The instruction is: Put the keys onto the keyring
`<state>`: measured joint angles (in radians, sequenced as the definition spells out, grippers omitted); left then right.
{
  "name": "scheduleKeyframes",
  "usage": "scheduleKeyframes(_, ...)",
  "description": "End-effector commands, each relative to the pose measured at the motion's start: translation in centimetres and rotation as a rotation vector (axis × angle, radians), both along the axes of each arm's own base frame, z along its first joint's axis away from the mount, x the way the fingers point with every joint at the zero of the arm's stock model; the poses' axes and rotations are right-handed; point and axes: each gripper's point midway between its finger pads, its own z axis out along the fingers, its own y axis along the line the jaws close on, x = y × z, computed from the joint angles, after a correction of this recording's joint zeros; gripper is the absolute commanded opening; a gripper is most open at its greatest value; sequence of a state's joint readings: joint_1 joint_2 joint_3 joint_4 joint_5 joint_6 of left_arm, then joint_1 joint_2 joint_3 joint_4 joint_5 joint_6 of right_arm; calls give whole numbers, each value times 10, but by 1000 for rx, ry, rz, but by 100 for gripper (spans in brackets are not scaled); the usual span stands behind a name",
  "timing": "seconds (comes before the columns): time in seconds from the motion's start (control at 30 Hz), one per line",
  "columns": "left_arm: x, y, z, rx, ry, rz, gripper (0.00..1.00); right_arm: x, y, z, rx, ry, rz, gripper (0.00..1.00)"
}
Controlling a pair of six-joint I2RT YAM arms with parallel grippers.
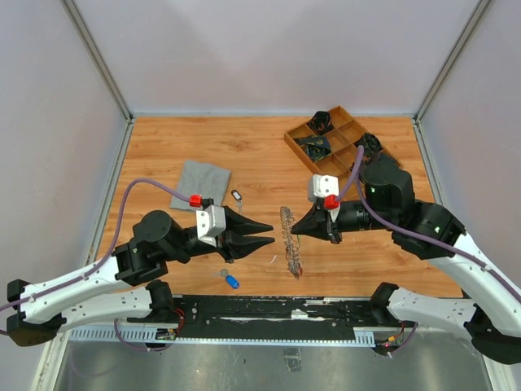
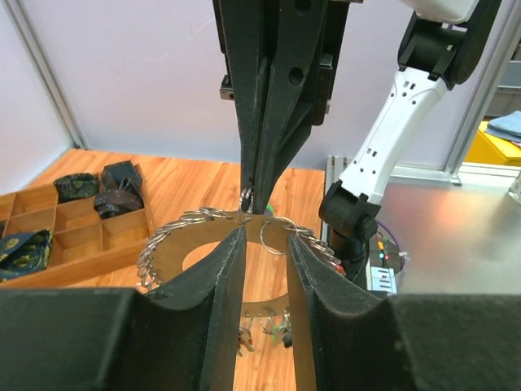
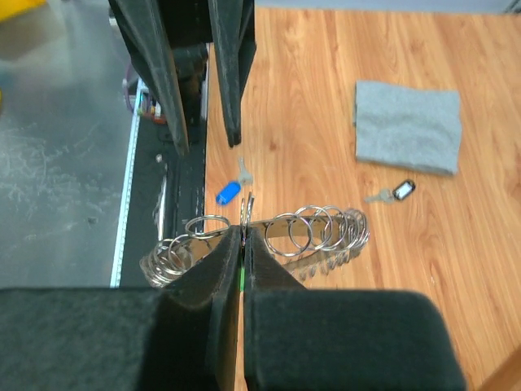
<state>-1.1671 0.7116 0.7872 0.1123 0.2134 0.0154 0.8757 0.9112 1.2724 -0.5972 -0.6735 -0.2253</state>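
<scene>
The keyring, a thin metal ring crowded with shiny silver loops, is held upright high above the middle of the wood-grain bench. The right pincer is clamped on its rim. The left pincer reaches level from the left, its black tapered fingers apart, just beside the ring. A blue-tagged key lies near the front edge, and a black-tagged key lies beside the soft grey cloth.

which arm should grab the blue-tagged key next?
Left. The left gripper is open and empty, near the keyring; the right gripper is shut on the keyring, holding it upright.
</scene>
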Motion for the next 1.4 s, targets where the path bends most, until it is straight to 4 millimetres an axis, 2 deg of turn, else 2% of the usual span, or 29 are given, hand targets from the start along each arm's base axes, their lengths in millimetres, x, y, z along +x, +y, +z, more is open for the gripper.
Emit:
scheduleKeyframes(0.0, 6, 1, 6, 20, -15, 31, 33, 2, -19, -18, -192, -66, -44, 0)
scheduleKeyframes(0.23, 5, -6, -2, 63, 0, 11, 34, -2, -20, -18, -327, -159, -39, 0)
scheduleKeyframes(0.6, -1, -20, -6, 104, -17, -56, 41, -8, -2, -10, -341, -219, 6, 0)
scheduleKeyframes(0.93, -1, -26, -13, 135, -19, -76, 40, -6, 4, -5, -326, -233, 4, 0)
scheduleKeyframes(1.17, 2, -30, -18, 158, -24, -71, 35, -12, 8, -3, -305, -216, 36, 0)
scheduleKeyframes(1.37, 2, -29, -14, 150, -34, -67, 14, -15, 9, -6, -312, -208, 45, 0)
